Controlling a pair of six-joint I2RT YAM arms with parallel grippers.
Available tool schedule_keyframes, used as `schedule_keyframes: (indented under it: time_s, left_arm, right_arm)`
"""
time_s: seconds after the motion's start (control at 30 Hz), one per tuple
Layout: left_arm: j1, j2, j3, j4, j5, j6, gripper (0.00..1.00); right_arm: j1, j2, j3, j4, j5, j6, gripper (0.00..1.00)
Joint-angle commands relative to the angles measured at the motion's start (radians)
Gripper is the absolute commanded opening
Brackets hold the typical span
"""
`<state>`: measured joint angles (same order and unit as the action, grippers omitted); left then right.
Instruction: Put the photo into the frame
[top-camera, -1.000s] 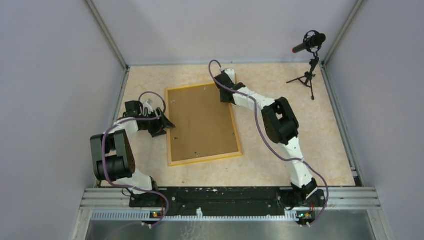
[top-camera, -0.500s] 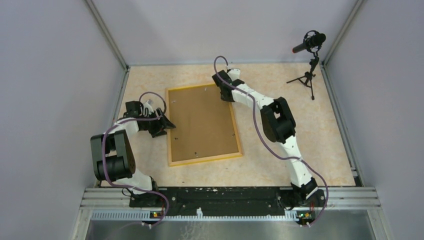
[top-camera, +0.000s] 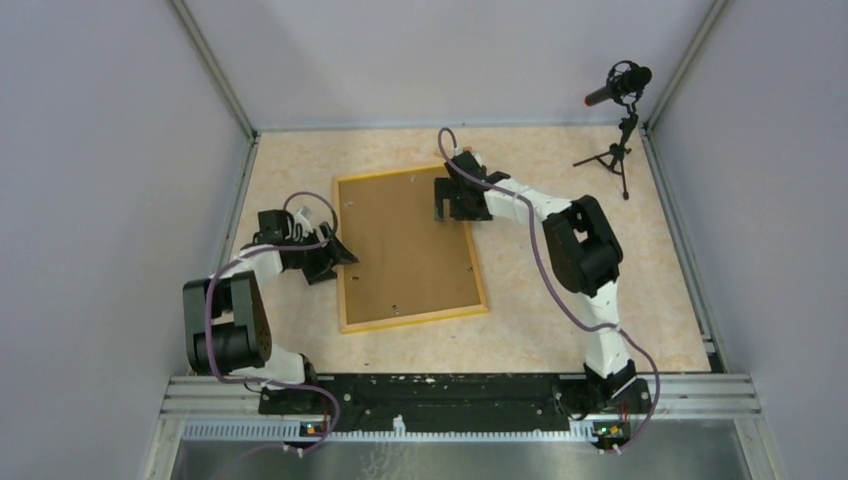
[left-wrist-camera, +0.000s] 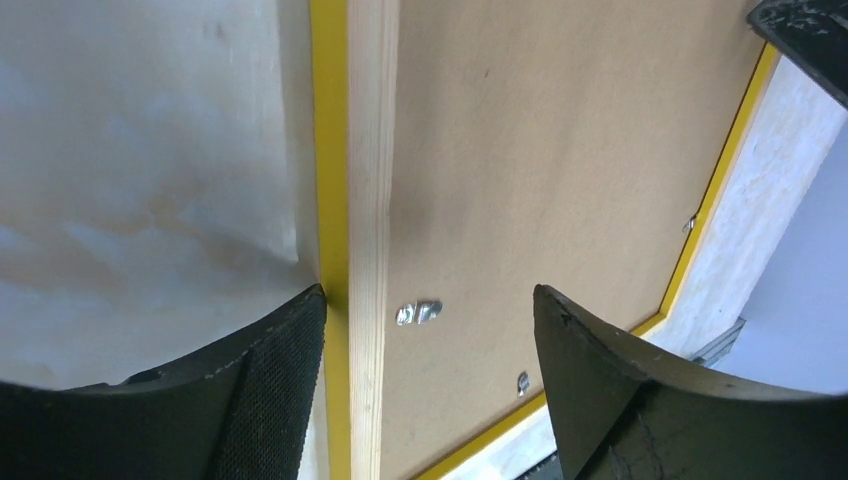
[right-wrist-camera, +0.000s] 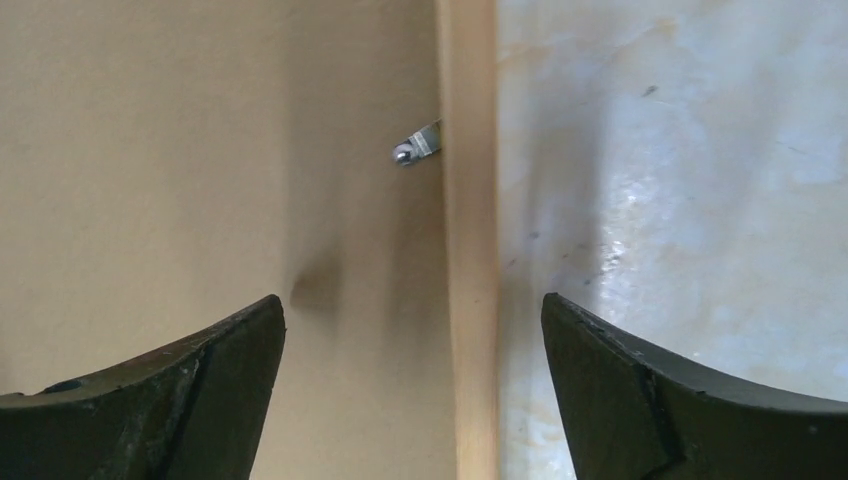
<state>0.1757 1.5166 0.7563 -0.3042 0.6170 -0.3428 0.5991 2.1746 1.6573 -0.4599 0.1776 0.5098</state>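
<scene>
The frame (top-camera: 415, 317), thin and yellow-orange, lies face down on the table with the brown backing board (top-camera: 405, 250) filling it. The photo is hidden. My left gripper (top-camera: 338, 255) is open at the frame's left rail. In the left wrist view the gripper (left-wrist-camera: 430, 295) straddles the rail (left-wrist-camera: 365, 200), its left finger (left-wrist-camera: 270, 390) against the yellow outer edge. My right gripper (top-camera: 440, 210) is open over the upper right part. In the right wrist view that gripper (right-wrist-camera: 412, 300) spans the right rail (right-wrist-camera: 468, 250) and the board (right-wrist-camera: 200, 150), holding nothing.
Small metal tabs (left-wrist-camera: 417, 314) (right-wrist-camera: 418, 142) sit at the board's edges. A microphone on a tripod (top-camera: 620, 90) stands at the far right corner. Grey walls close in the marbled table (top-camera: 560, 330) on three sides.
My right gripper left the frame's far right corner, came nearer along the right rail and opened wide. My left gripper shifted slightly and widened a little.
</scene>
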Motion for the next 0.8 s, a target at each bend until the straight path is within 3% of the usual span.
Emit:
schedule_keyframes:
  time_s: [0.0, 0.1, 0.23, 0.33, 0.43, 0.53, 0.63, 0.7, 0.77]
  left_arm:
    - [-0.019, -0.107, -0.130, 0.025, 0.037, -0.119, 0.79]
    - [-0.093, -0.226, -0.231, 0.037, 0.036, -0.233, 0.79]
    - [-0.297, -0.435, -0.327, 0.060, -0.028, -0.425, 0.81]
    - [-0.435, -0.575, -0.379, 0.096, -0.038, -0.580, 0.83]
    - [-0.557, -0.678, -0.415, 0.174, -0.012, -0.645, 0.92]
    - [-0.606, -0.770, -0.386, 0.175, -0.020, -0.587, 0.98]
    - [-0.606, -0.824, -0.305, 0.087, -0.121, -0.438, 0.99]
    - [-0.605, -0.829, -0.224, 0.011, -0.255, -0.349, 0.99]
    - [-0.604, -0.808, -0.146, -0.042, -0.448, -0.275, 0.98]
  right_arm:
    - [-0.004, -0.045, -0.061, 0.110, -0.212, -0.092, 0.97]
    - [-0.004, -0.023, -0.035, 0.165, -0.277, -0.099, 0.98]
    - [-0.004, 0.036, 0.081, 0.185, -0.307, -0.129, 0.99]
    - [-0.002, 0.104, 0.224, 0.163, -0.357, -0.156, 0.99]
    - [0.002, 0.184, 0.426, 0.043, -0.424, -0.197, 0.99]
    - [0.003, 0.211, 0.632, -0.130, -0.350, -0.236, 0.99]
    - [-0.003, 0.171, 0.778, -0.338, -0.113, -0.223, 0.99]
    - [-0.007, 0.071, 0.701, -0.409, -0.003, -0.171, 0.99]
    - [-0.011, -0.062, 0.505, -0.400, 0.015, -0.112, 0.99]
